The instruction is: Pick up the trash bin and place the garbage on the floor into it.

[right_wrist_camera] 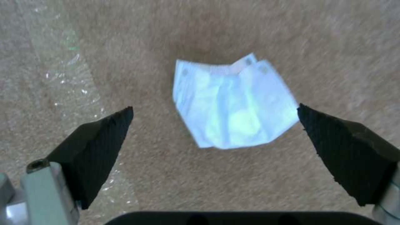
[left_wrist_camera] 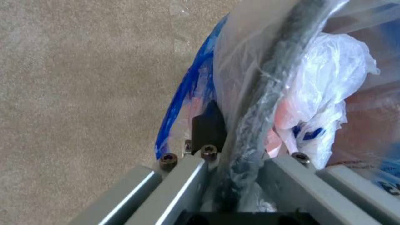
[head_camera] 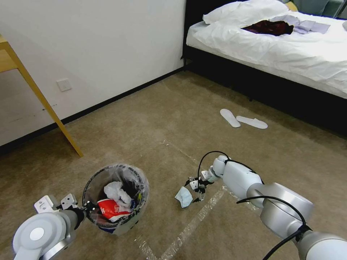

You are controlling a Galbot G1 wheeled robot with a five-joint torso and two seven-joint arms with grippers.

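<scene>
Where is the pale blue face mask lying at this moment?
In the head view the face mask lies on the floor, just beside the open right gripper and to the right of the trash bin, near a tape line.

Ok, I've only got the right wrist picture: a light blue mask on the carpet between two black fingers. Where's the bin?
Observer: The trash bin is just to the robot's left of that blue mask.
Operator: Is anything holding it?
Observer: Yes, the left hand is shut on its rim, with the plastic liner pinched in too.
Operator: Is there rubbish inside?
Observer: Yes, a crumpled white tissue and a red-and-white wrapper.
</scene>
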